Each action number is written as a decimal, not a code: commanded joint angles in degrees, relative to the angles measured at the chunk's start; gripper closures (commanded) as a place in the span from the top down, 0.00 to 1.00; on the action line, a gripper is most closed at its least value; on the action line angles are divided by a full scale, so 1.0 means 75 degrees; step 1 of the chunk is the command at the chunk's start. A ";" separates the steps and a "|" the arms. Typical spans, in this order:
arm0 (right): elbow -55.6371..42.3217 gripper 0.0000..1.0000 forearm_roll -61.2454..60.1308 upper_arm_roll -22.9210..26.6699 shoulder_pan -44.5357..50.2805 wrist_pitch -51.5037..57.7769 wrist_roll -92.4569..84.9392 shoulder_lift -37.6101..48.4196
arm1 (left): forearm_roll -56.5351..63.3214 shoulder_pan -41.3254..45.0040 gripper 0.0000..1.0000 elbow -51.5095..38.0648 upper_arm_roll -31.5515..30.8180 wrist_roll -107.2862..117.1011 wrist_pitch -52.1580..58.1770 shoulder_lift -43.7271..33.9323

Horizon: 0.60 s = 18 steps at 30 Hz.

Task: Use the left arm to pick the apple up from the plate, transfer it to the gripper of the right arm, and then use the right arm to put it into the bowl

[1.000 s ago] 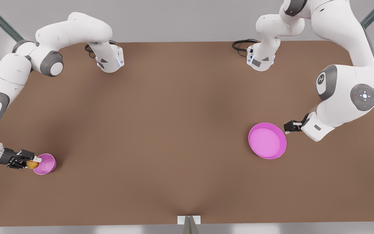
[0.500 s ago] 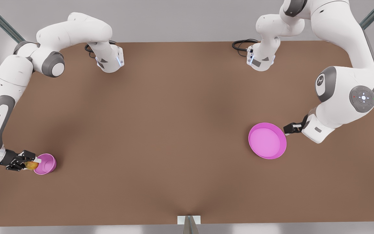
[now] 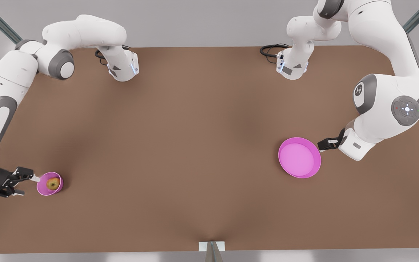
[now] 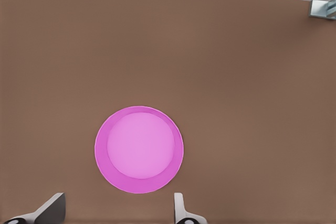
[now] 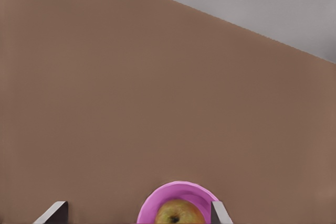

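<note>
The apple (image 3: 53, 183), mostly yellow-green with a faint reddish blush, lies inside the small deep pink bowl (image 3: 42, 187) near the front view's left edge. My right gripper (image 3: 27, 185) is just left of the bowl, open and holding nothing. In the right wrist view the apple (image 5: 175, 215) sits in the bowl (image 5: 178, 189), with the right gripper (image 5: 137, 212) close in front of it and its fingers spread wide. The wide pink plate (image 3: 299, 156) lies bare on the front view's right. My left gripper (image 3: 323, 144) waits open at its right rim, and the left wrist view has the plate (image 4: 139, 149) just beyond the left gripper (image 4: 115, 211).
The brown table (image 3: 180, 145) stretches wide between bowl and plate. Both arm bases (image 3: 122, 67) (image 3: 292, 65) stand at the far edge, with black cables beside them. A small white bracket (image 3: 211, 246) sits at the near edge.
My right gripper has opened and let go of the apple, which now lies in the bowl. That gripper has drawn back toward the front view's left. The left arm has barely moved.
</note>
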State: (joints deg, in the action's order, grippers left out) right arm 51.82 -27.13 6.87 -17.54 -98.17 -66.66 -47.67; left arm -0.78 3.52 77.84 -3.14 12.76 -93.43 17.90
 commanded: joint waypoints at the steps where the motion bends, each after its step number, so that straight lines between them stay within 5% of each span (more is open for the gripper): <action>1: 0.0086 1.00 0.2150 -0.0049 0.1199 0.0678 0.2955 0.1315 | 0.0011 -0.0001 1.00 -0.0008 -0.0003 -0.0588 0.0023 -0.0008; 4: 0.1865 0.97 0.4519 -0.0107 0.4095 0.2051 0.8053 0.3811 | 0.0022 -0.0036 1.00 -0.0008 -0.0003 -0.1490 0.0070 -0.0008; 6: 0.4610 0.99 0.4542 -0.1606 0.2820 0.0878 0.9052 0.5828 | 0.0034 -0.0047 1.00 -0.0008 -0.0003 -0.1819 0.0082 -0.0031; 8: 0.3886 1.00 0.4507 -0.1912 0.2713 0.1557 0.9380 0.5244 | 0.0046 -0.0047 1.00 -0.0008 -0.0003 -0.1819 0.0094 -0.0043; 9: 0.3801 0.91 0.4507 -0.2029 0.2666 0.1582 0.9416 0.5219 | 0.0046 -0.0047 1.00 -0.0008 -0.0003 -0.1819 0.0094 -0.0043; 11: 0.3614 1.00 0.4484 -0.1936 0.2631 0.1383 0.9463 0.5067 | 0.0046 -0.0036 1.00 -0.0008 -0.0003 -0.1819 0.0094 -0.0043; 18: 0.3074 1.00 0.4202 -0.1783 0.2526 0.1371 0.9545 0.4704 | 0.0046 -0.0036 1.00 -0.0008 -0.0003 -0.1819 0.0105 -0.0055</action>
State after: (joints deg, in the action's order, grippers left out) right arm 74.93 3.77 -6.47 0.96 -88.23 -24.03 -12.41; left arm -0.49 3.26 77.81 -3.11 4.60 -92.76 17.59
